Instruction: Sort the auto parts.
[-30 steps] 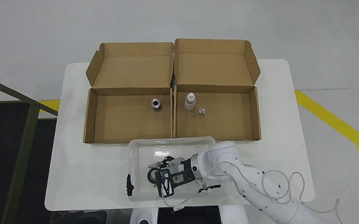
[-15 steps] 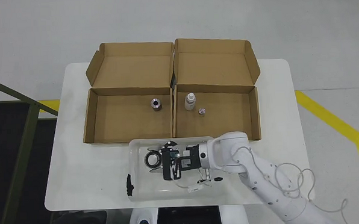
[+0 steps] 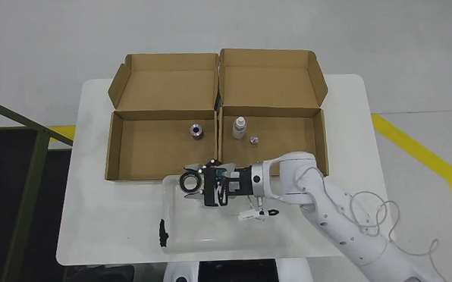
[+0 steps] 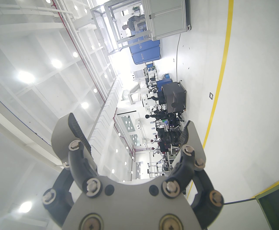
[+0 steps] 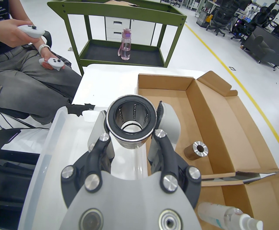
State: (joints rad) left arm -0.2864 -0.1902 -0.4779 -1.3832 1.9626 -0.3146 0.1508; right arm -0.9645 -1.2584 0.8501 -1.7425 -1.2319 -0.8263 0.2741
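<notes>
**Surface and room.** White table point(image 3: 100, 207) with rounded corners, on a pale floor point(image 3: 404, 42) marked with a yellow line point(image 3: 424, 155). Green cart point(image 5: 117, 13) beyond one end of the table.

**Hard to make out.** Small black piece point(image 3: 271, 212) and white tag point(image 3: 248, 214) hanging from the right arm, too small to identify. White bottle point(image 5: 220, 214) cut off at the right wrist view's edge.

**Containers.**
- Left box point(image 3: 143, 152), cardboard, lid open: one metal bushing point(image 3: 196, 130).
- Right box point(image 3: 287, 150), cardboard, lid open, touching the left box: the bottle, upright, and a small metal part point(image 3: 253, 140) near it.
- Clear tray point(image 3: 166, 212), just beside the boxes' near walls.

**Grippers.**
- Right gripper point(image 5: 132, 117): fingers clamped on either side of a linear bearing point(image 5: 130, 139), bore facing the camera, held above the tray's far rim near the left box.
- Left gripper point(image 4: 129, 122): fingers spread wide, nothing between them, pointed up into the hall.
</notes>
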